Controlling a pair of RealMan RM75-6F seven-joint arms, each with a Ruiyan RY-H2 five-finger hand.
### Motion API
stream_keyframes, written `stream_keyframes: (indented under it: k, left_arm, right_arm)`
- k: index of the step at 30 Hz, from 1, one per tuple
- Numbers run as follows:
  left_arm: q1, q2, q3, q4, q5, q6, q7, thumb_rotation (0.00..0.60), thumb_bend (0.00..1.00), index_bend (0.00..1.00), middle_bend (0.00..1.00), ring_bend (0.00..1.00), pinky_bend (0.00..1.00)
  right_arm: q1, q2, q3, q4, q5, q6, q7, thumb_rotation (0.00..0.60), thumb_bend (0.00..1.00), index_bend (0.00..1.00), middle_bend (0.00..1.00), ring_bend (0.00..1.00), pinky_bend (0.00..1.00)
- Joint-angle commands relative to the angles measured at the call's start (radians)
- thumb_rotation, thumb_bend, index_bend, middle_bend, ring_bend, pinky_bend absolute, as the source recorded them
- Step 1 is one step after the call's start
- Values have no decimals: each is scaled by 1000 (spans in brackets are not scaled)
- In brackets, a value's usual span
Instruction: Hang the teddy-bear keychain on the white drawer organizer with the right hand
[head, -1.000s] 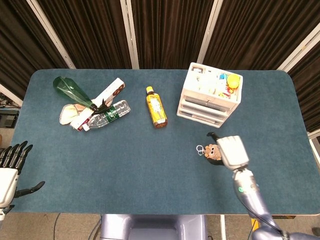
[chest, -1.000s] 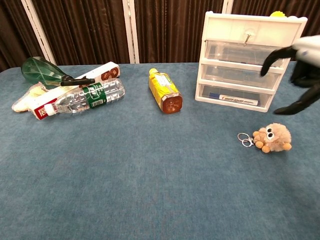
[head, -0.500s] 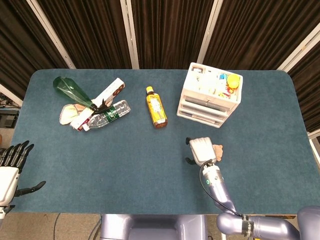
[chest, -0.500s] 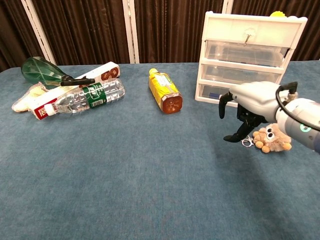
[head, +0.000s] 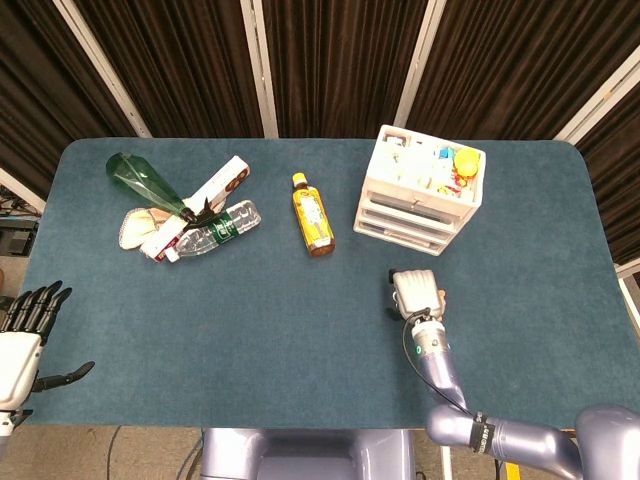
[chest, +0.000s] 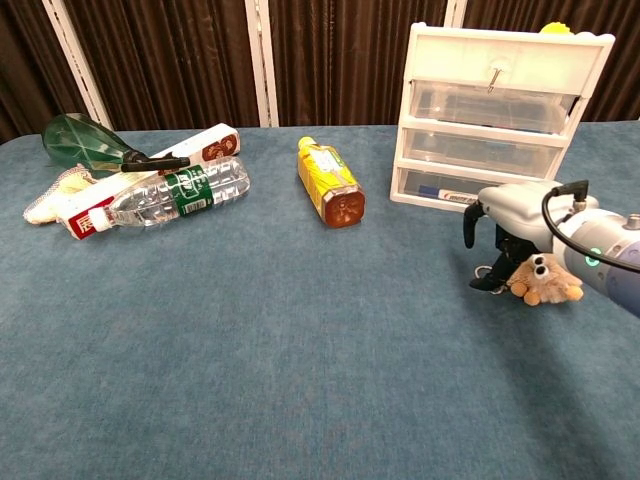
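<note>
We saw our right hand (chest: 505, 222) low over the blue carpeted worktop (chest: 250, 350), its white back turned up and its dark fingers (chest: 469, 228) curled downward onto the small tan fluffy teddy-bear keychain (chest: 543, 280). Whether the fingers actually gripped the bear or its ring we could not tell; they partly covered the ring. The bear lay on the worktop, just in front of the white plastic three-drawer organizer (chest: 500, 120), apart from it. It looked like a round, fuzzy, light-brown ball with two big white eyes with dark pupils, facing the chest camera. From the head view only a sliver of it showed at the edge of the hand (head: 415, 292).

Our left hand (head: 25, 335) hung at the near left corner, off the worktop, fingers spread and holding nothing.
</note>
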Motion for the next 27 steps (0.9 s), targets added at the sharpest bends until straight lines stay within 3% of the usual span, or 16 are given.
stream_keyframes:
  k: [1,23,27]
  left_arm:
    - [-1,0,0,-1,-1,-1,1,526,67,1,0,0,0]
    - [-3,1,-1,-7,-12,-7,0,523,66,1,0,0,0]
    - [-3,1,0,-8,-13,-8,0,528,65,1,0,0,0]
  right_arm:
    - [4,-1,0,15,15,-7,3,600,185,390,1000,1000,899]
    - [33,-12,-19,68,101,-26,-10,600,185,395,1000,1000,899]
    - [33,-14,-24,74,111,-26,-10,600,200,432,1000,1000,899]
